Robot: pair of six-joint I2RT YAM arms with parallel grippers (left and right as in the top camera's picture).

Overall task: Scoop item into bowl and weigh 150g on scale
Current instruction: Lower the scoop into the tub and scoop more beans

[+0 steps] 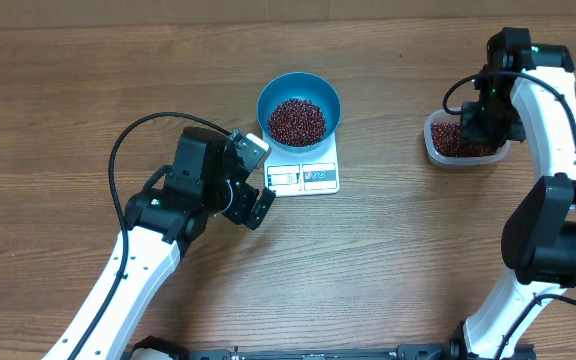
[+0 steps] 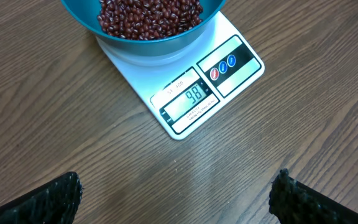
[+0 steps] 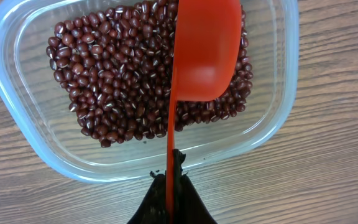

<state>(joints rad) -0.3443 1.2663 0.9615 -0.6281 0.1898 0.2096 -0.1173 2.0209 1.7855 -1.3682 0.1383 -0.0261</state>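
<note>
while the right gripper (image 3: 169, 180) is clamped on the handle of a red scoop (image 3: 204, 50) over the beans (image 3: 117, 81) in the clear tub (image 3: 23, 137), the left gripper (image 2: 179, 202) hangs wide apart and empty at 8 o'clock of the scale (image 2: 135, 68). the blue bowl (image 2: 160, 48) of beans sits on it. the left wrist view shows the display, 98; overhead puts the tub at 3 o'clock of the bowl.

The small flat white rectangular kitchen scale (image 2: 185, 74) shows the digits 98 on its pale display window (image 2: 191, 98). The fine print just above and below that window is too small to read. Beside the window, a dark panel (image 2: 224, 65) carries one red and two blue round marks, their symbols illegible.
</note>
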